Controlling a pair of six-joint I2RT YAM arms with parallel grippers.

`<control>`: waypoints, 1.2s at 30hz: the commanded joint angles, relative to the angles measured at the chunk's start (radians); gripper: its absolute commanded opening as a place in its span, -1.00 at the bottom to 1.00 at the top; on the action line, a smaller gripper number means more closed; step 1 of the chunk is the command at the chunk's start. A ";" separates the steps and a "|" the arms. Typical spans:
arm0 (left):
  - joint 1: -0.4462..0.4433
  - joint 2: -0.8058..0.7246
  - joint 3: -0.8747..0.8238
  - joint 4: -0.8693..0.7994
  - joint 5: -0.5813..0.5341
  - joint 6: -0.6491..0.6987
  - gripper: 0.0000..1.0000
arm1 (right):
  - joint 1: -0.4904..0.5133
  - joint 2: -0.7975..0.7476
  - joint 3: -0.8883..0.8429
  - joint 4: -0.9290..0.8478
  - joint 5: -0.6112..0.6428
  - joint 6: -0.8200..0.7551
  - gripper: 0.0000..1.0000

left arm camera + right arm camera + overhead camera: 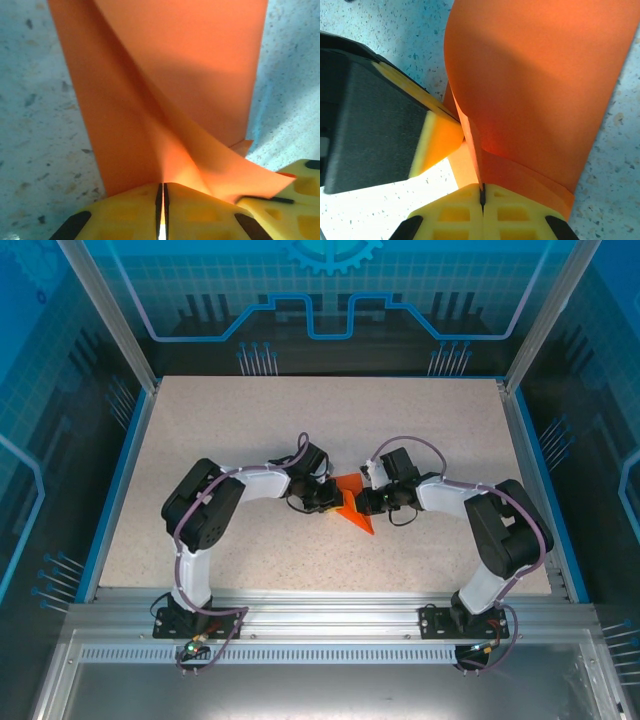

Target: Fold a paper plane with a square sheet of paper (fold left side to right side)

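The orange-red square sheet of paper (pixel 356 508) is partly folded and lifted off the table (pixel 250 420) at its middle, held between both arms. My left gripper (pixel 331 498) is closing on its left side. In the left wrist view the paper (pixel 165 75) rises from the closing yellow jaws of the left gripper (pixel 162 186) with a diagonal crease. My right gripper (pixel 371 502) is shut on the right side. From the right wrist, the curved paper (pixel 535 75) runs into the closed right gripper (pixel 481 188), with a left-arm finger (pixel 437 137) pressed close beside it.
The speckled table has free room all round the paper. A blue rim (pixel 118 490) and metal posts (pixel 105 310) border it, and the arm bases (pixel 195 615) sit on the near rail. A yellow right-arm finger (pixel 300 187) crowds the left wrist view's corner.
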 commanded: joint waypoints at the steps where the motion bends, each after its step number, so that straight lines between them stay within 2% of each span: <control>1: -0.009 0.028 0.016 -0.023 -0.024 0.001 -0.71 | -0.020 -0.010 -0.009 0.005 -0.032 0.016 -0.95; 20: -0.009 0.051 0.029 -0.085 -0.075 0.015 -0.75 | -0.093 0.016 -0.019 0.031 -0.176 0.064 -0.95; 36: -0.008 0.060 0.042 -0.100 -0.081 0.020 -0.77 | -0.147 0.067 -0.030 0.011 -0.186 0.065 -0.93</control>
